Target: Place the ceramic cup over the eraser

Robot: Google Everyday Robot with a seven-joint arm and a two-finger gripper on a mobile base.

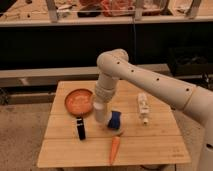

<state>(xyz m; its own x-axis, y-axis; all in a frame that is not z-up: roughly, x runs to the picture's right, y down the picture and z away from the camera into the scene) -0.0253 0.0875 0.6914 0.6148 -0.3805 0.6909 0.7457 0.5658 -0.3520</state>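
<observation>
The eraser [80, 128], a small black block, stands on the wooden table [150, 150] at front left. My arm comes down from the right, and my gripper [102, 120] is well above the table, just right of the eraser. It is shut. A whitish tapered shape at the arm's lower end, likely the ceramic cup [100, 113], merges with the gripper. Whether it is held I cannot tell.
A shallow orange bowl [79, 101] sits behind the eraser. A blue lump [115, 120] appears right beside the gripper. An orange carrot [114, 149] lies near the front edge. A small white bottle-like object [143, 107] lies to the right.
</observation>
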